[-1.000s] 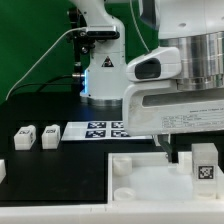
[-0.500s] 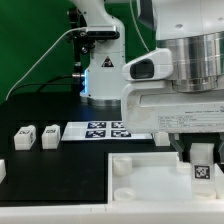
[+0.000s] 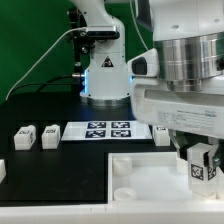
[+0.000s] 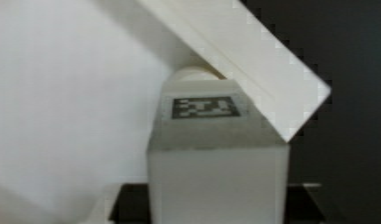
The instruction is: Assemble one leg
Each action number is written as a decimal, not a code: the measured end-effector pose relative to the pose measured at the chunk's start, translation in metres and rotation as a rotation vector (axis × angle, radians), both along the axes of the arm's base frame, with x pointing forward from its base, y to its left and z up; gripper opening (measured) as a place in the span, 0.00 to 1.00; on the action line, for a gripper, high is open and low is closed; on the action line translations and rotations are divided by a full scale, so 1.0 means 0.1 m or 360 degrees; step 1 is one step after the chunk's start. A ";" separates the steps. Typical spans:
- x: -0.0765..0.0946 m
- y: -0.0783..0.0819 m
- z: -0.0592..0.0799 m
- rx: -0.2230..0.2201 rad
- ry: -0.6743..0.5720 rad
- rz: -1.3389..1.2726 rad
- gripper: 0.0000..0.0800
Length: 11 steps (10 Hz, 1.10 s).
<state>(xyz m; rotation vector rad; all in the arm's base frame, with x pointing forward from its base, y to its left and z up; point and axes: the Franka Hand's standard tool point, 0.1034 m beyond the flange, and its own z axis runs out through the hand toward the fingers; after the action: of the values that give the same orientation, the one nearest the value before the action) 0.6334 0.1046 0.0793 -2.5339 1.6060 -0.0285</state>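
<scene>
My gripper (image 3: 203, 165) is shut on a leg (image 3: 203, 171), a small white block with a black-and-white tag on its face. It holds the leg over the right part of the large white tray-like piece (image 3: 135, 180) with a raised rim. In the wrist view the leg (image 4: 215, 140) stands between the dark fingers (image 4: 134, 200), its far end against a corner of the tray piece (image 4: 240, 50). Two more legs (image 3: 25, 137) (image 3: 50, 135) stand on the black table at the exterior view's left.
The marker board (image 3: 108, 130) lies flat behind the tray piece. The arm's white base (image 3: 100, 70) stands at the back. Another white block (image 3: 2, 170) shows at the left edge. A green backdrop closes off the far side.
My gripper has turned with the leg, staying at about the same height. The other legs have not moved.
</scene>
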 end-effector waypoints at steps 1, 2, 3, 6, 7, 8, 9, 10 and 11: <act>-0.01 -0.01 -0.01 0.0047 0.0023 -0.0277 0.37; -0.03 -0.01 -0.01 0.0092 0.0042 -0.0490 0.37; -0.04 0.00 -0.01 0.0132 0.0073 -0.0690 0.37; -0.06 0.04 -0.02 0.0156 0.0096 -0.0838 0.37; -0.06 0.04 -0.02 0.0148 0.0086 -0.0756 0.61; -0.02 0.06 -0.01 0.0126 0.0026 -0.0484 0.75; 0.00 0.07 -0.03 0.0096 -0.0033 -0.0223 0.75; -0.01 0.13 -0.06 0.0072 -0.0052 -0.0001 0.79; -0.01 0.18 -0.06 0.0049 -0.0072 0.0206 0.79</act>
<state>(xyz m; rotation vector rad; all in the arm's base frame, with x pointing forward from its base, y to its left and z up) 0.6324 0.1222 0.0733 -2.5883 1.4122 -0.0467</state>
